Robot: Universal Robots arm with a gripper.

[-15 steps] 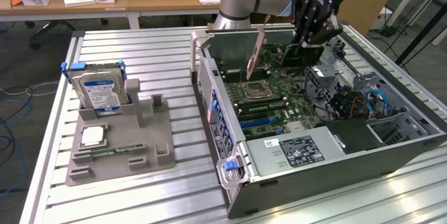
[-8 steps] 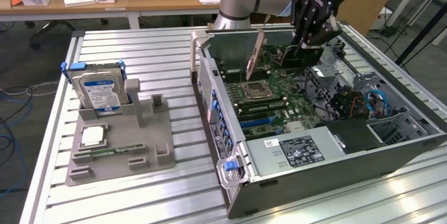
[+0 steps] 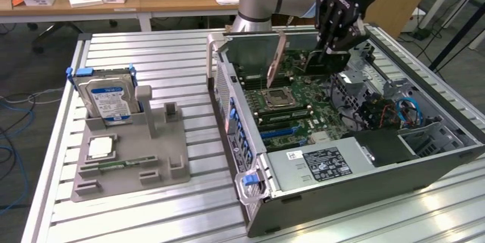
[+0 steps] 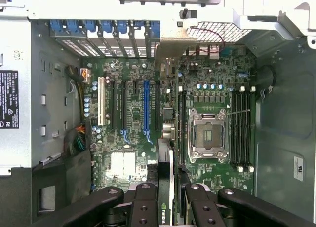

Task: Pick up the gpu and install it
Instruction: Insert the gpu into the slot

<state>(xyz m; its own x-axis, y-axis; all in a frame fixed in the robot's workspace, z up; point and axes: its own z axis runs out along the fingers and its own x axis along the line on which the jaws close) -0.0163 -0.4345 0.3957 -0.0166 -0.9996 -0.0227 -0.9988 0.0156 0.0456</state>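
Gpu (image 3: pixel 279 58): clamped edge-up in the gripper (image 4: pixel 170 190), directly above the motherboard (image 4: pixel 133 138). Long axis parallel to the motherboard's slots, bracket end at its rear edge. Apparently unseated.

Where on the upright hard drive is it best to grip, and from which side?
I would grip the hard drive at its free top edge, coming from above and pinching its two flat faces: it stands upright with its lower end in the grey holder.
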